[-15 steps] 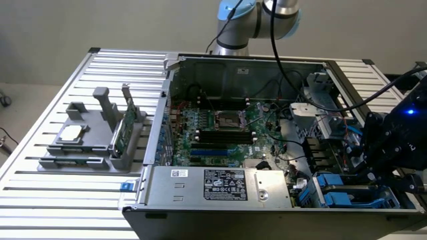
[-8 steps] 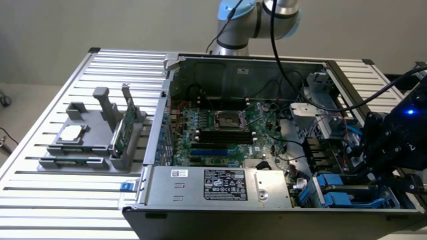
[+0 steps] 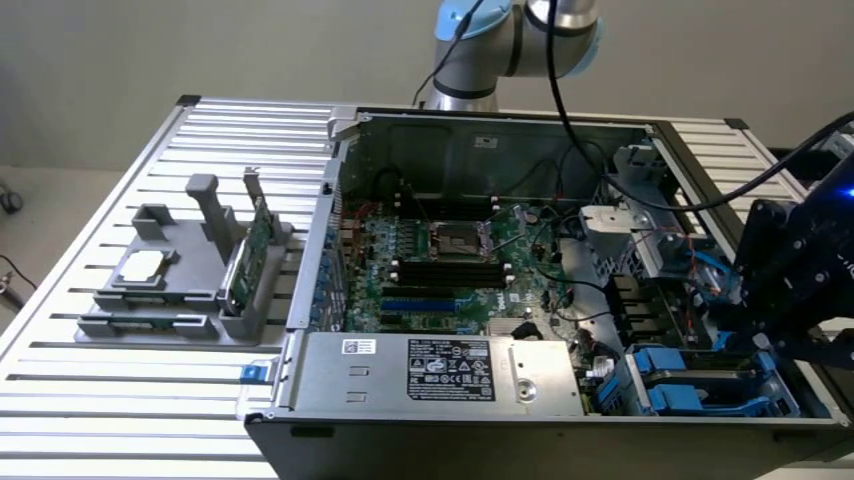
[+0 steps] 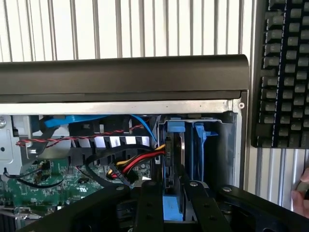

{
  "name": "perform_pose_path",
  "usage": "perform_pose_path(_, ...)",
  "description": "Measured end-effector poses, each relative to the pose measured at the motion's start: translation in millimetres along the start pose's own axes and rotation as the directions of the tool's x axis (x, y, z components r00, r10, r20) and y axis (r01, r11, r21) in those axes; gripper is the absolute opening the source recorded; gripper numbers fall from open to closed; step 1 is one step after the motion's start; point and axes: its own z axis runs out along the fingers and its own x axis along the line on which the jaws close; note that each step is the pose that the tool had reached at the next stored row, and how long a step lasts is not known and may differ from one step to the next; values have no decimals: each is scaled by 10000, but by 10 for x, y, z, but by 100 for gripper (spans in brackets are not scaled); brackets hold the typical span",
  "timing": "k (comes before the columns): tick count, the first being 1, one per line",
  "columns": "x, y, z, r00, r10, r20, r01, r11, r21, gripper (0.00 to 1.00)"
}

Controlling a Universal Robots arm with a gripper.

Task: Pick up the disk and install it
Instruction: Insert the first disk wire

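The disk [image 4: 176, 128] stands on edge in its blue carrier inside the drive bay at a corner of the open computer case [image 4: 120, 77]. My gripper [image 4: 174, 208] straddles the near end of that blue carrier, directly over the bay. In the exterior view my black gripper [image 3: 781, 300] hangs over the case's near corner, at the exterior view's right, above the blue drive bays [image 3: 681, 390]. Whether the gripper presses on the carrier is hidden.
Red, yellow and black cables [image 4: 137, 162] and the green motherboard [image 3: 454, 260] lie beside the bay. A grey holder [image 3: 187, 280] with a silver chip and a green card stands at the exterior view's left. A keyboard [image 4: 285, 72] and a person's hand [image 4: 301, 193] lie outside the case.
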Motion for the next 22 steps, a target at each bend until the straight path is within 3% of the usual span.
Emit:
perform_pose_path(5,12,-6,-214,10000,2,0,-2,10000,22,25)
perform_pose_path(7,15,-21,-254,10000,0,0,0,10000,26,25)
perform_pose_path(11,19,-94,-282,10000,2,0,-2,10000,28,25)
perform_pose_path(18,21,-362,-276,10000,2,-1,-2,10000,28,25)
perform_pose_path(22,25,-373,-275,10000,2,1,-2,10000,29,25)
